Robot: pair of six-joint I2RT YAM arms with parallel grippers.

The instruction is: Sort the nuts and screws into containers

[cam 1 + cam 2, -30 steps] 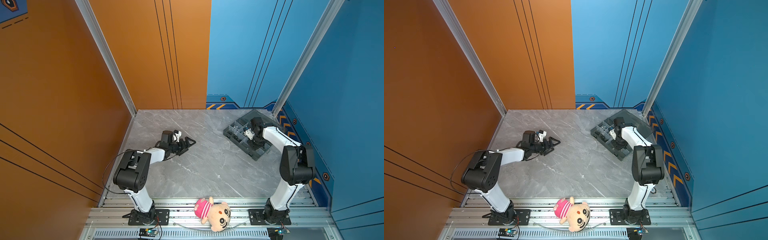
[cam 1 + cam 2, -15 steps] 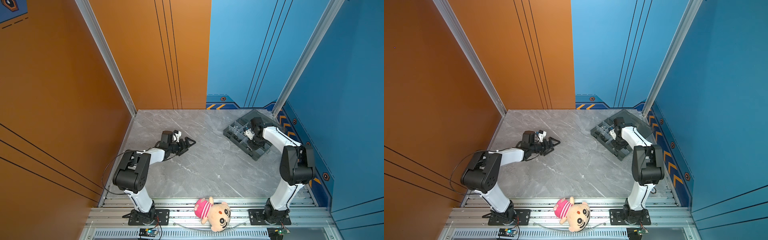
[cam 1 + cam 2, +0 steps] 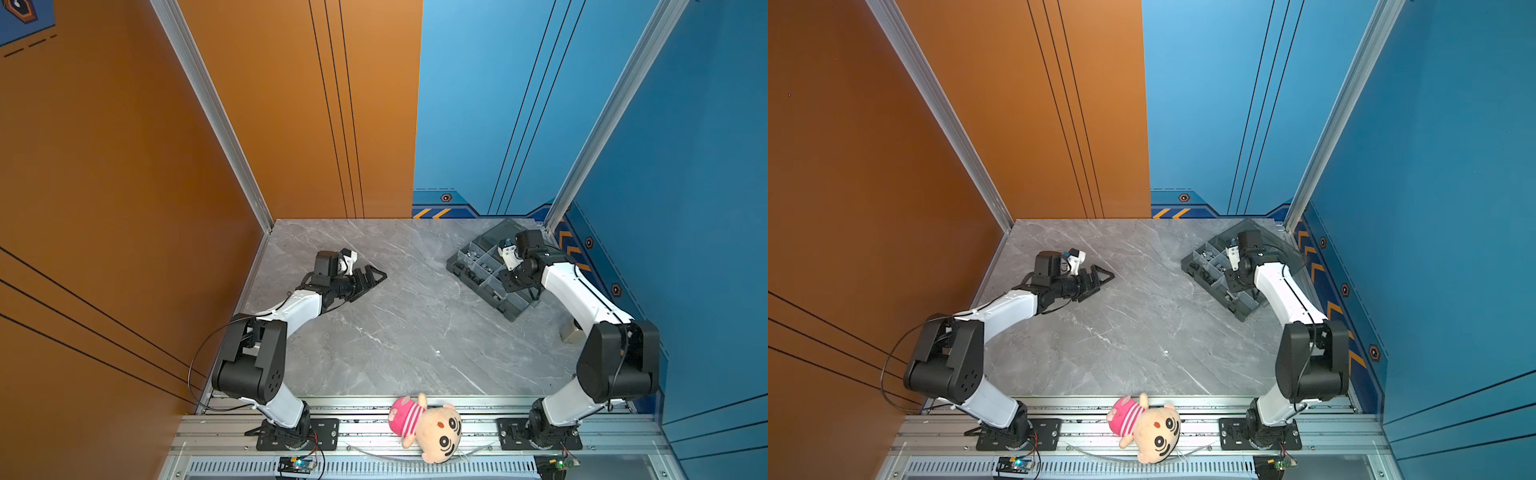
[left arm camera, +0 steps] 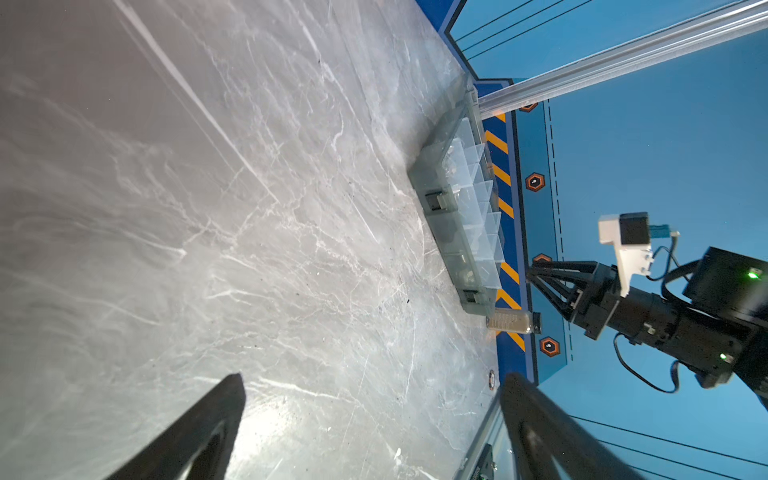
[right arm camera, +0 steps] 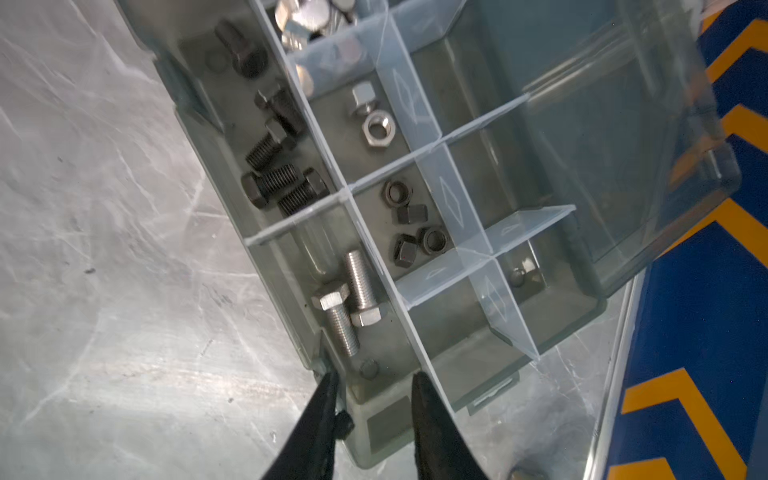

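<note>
An orange wall [image 3: 124,166] closed the left side and a second orange panel [image 3: 332,104] took half of the back, both crossed by thin black lines. A blue back wall [image 3: 498,104] and a blue side wall [image 3: 706,166] finished the enclosure. 2 aluminium posts stood in the far corners, the left post [image 3: 214,116] and the right post [image 3: 606,116]. The grey marble-patterned tabletop [image 3: 395,340] showed white veins and bright glare. A dark-blue skirting [image 3: 465,205] with orange chevrons and hexagon badges ran below the blue walls. An aluminium rail [image 3: 365,428] edged the front, with a plush doll [image 3: 432,428] lying on it.
</note>
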